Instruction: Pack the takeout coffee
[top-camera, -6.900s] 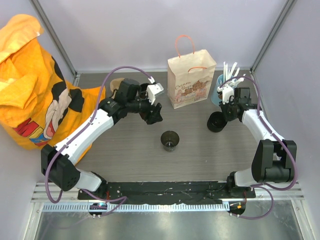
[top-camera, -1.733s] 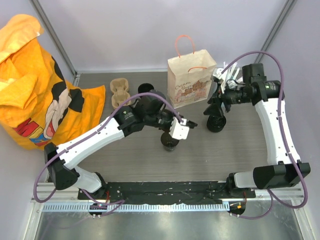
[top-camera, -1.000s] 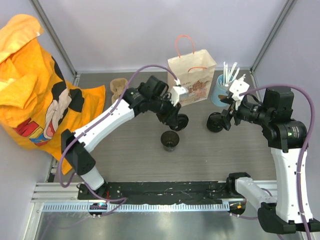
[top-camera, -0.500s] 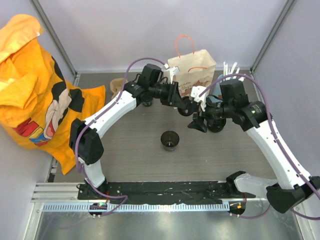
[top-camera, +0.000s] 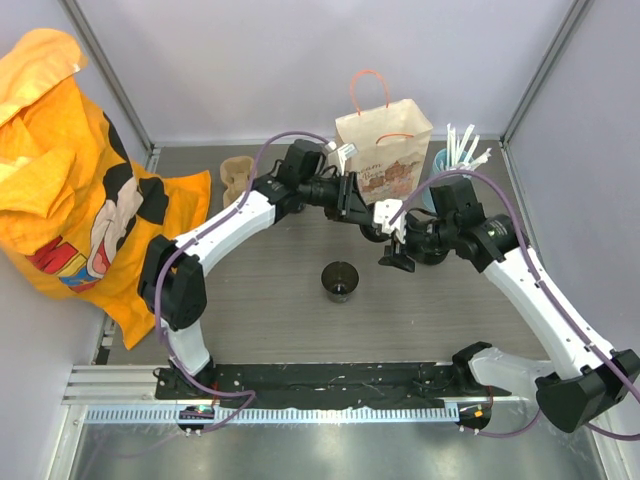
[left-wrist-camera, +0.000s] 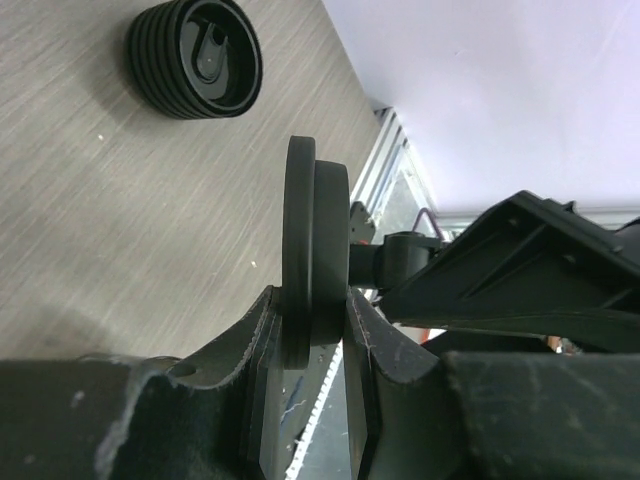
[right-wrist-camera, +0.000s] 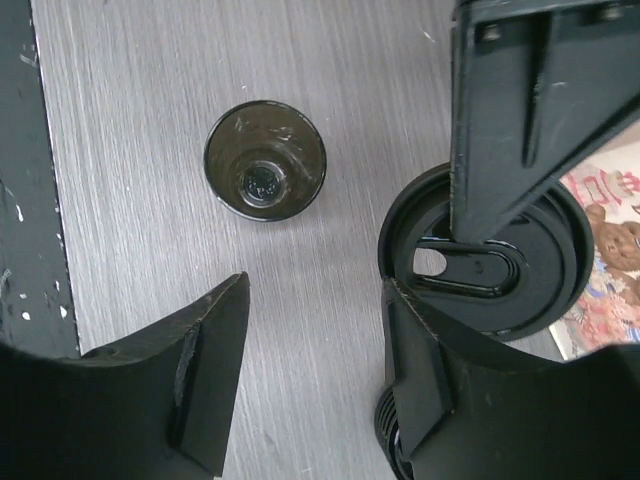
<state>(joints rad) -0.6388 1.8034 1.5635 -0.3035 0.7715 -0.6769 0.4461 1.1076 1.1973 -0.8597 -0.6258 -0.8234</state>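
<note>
The lidding step looks under way: the left gripper (left-wrist-camera: 312, 305) pinches the lid (left-wrist-camera: 316, 220) edge-on, the right gripper (right-wrist-camera: 315, 300) gapes empty beside it, and the open cup (right-wrist-camera: 265, 160) stands below both, so next the right gripper closes on the lid and the left lets go.

A robot lab cell: plain lilac walls (top-camera: 300, 70), aluminium frame posts (top-camera: 105, 72), wood-grain table (top-camera: 260, 310).

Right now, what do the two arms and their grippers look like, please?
The left arm and the right arm have white shells on the long links, with black joints and bases. A thin purple cable loops along each. The left gripper and the right gripper have black, wedge-shaped fingers, and a small white block sits at each wrist.
</note>
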